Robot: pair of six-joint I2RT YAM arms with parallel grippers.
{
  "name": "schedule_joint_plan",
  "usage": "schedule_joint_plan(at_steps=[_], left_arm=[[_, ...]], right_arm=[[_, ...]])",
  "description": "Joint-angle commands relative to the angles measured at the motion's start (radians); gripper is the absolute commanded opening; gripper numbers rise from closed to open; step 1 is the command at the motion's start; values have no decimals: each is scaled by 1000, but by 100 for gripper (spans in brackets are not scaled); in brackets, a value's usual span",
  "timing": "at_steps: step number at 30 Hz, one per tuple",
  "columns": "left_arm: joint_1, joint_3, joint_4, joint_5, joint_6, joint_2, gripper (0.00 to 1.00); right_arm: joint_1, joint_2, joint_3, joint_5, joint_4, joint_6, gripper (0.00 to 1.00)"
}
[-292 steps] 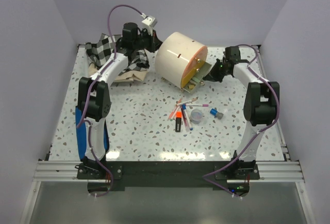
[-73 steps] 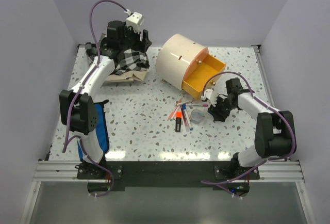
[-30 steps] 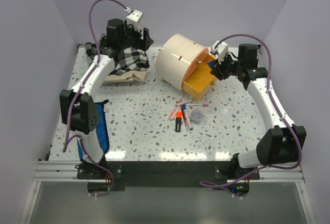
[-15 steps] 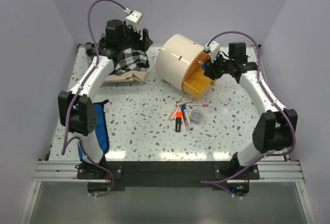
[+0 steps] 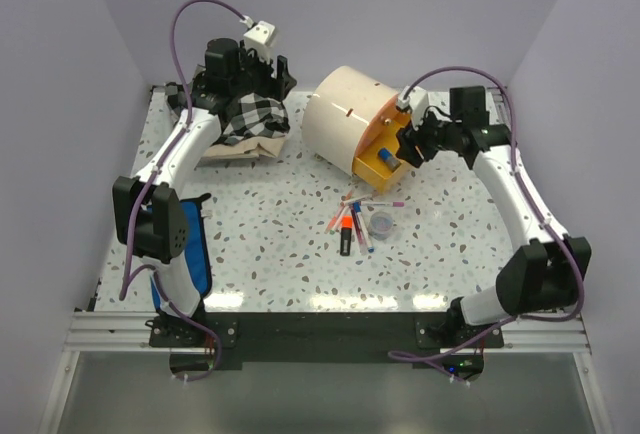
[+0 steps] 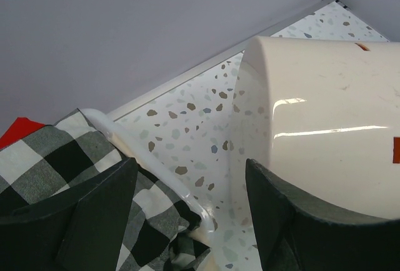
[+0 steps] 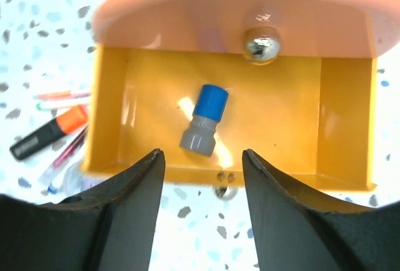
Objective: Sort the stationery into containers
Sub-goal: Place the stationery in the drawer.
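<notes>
Right arm lets go: the blue-capped grey piece [image 7: 205,121] that sat at the right fingers [image 5: 410,140] half a second ago now lies loose on the floor of the open orange drawer [image 7: 300,115]. It rests at a slant, cap away from the drawer front and its silver knob [image 7: 261,45]. Those fingers hover spread above the drawer, pinching nothing. That drawer juts from the cream drum cabinet [image 5: 335,114] toward the near right.

Over at the back left, the left fingers [image 5: 272,76] stand wide apart over the checked cloth [image 5: 255,114], nothing gripped between them, with the cabinet's curved wall just beside.

Out on the worktop [image 5: 270,224], near the drawer's mouth, the rest of the stationery waits in a loose cluster: orange highlighter [image 5: 346,226], thin pens [image 5: 375,201] fanned beside it, small clear pot [image 5: 381,222] at the right edge.
</notes>
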Motion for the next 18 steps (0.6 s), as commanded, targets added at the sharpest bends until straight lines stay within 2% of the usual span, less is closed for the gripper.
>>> schedule_joint_plan(at_steps=[1, 4, 6, 7, 8, 9, 12, 13, 18], left_arm=[[6, 12, 37, 8, 10, -30, 75], [6, 17, 29, 11, 7, -32, 76], [6, 23, 12, 20, 7, -32, 81], [6, 23, 9, 16, -6, -36, 87], [6, 18, 5, 5, -12, -41, 98], [6, 15, 1, 5, -19, -44, 100], [6, -23, 0, -6, -36, -67, 100], [6, -47, 0, -20, -39, -84, 100], [9, -112, -2, -38, -26, -147, 100]], right_arm=[[5, -153, -38, -98, -245, -236, 61], [13, -182, -99, -83, -366, -294, 65], [28, -187, -116, -40, -396, -265, 68], [39, -185, -129, -25, -426, -233, 69], [69, -181, -133, 22, -439, -213, 70], [85, -175, -141, 38, -451, -200, 71], [149, -136, -190, 120, -462, -162, 76], [160, -125, -219, 133, -422, -139, 81], [221, -75, -261, 198, -258, -65, 83]])
